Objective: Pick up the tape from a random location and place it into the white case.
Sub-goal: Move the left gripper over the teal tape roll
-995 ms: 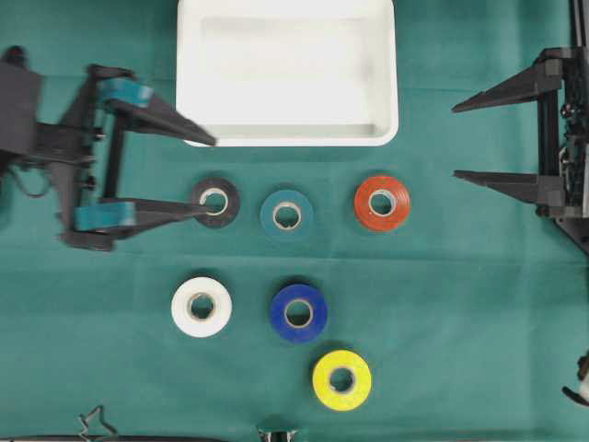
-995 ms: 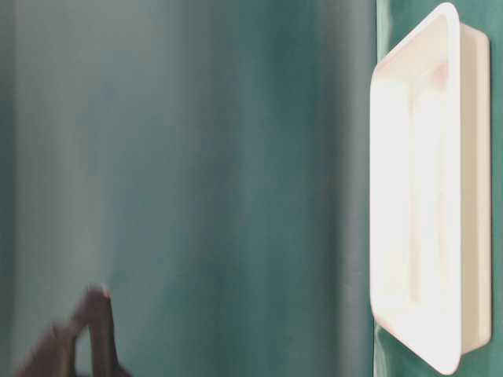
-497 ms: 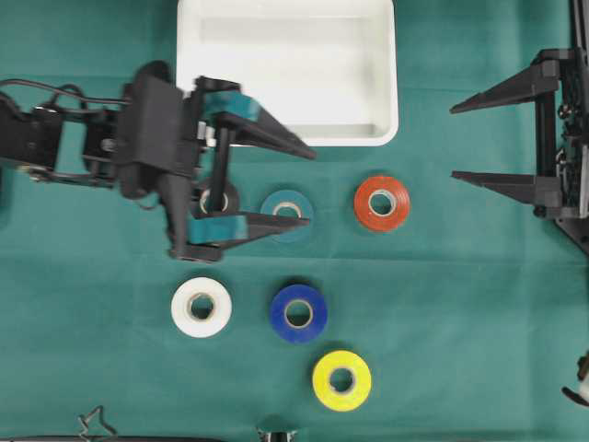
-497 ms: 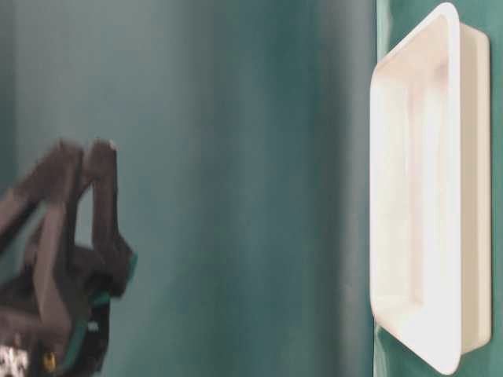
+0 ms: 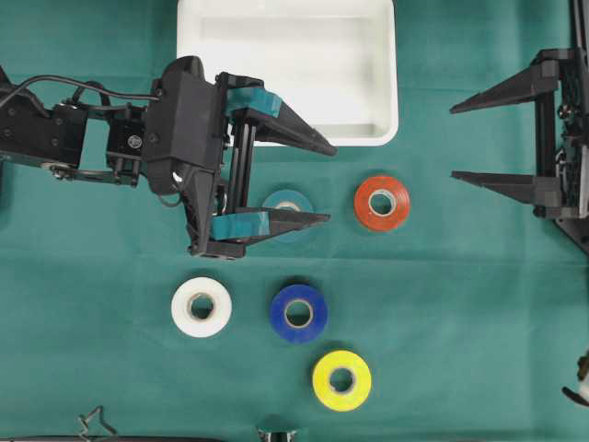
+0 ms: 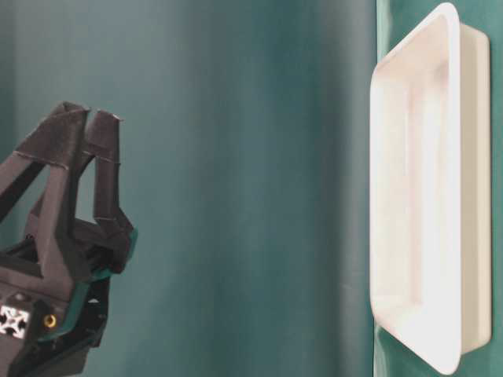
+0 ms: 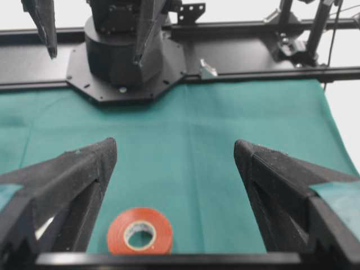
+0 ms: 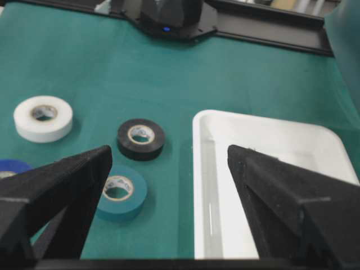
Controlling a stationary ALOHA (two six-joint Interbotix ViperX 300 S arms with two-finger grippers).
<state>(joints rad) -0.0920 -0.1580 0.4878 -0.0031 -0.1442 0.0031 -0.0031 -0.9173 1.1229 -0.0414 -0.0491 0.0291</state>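
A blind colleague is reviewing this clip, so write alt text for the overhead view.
The left gripper, jaws open, reaches from the left over a teal tape roll on a green cloth, just below the empty white case. Red, white, blue and yellow rolls lie around; the right gripper waits open at the right edge.

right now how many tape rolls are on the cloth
6. Black roll, hidden overhead by the left hand; teal roll partly under that hand; red roll to its right; white roll, blue roll and yellow roll nearer the bottom edge.
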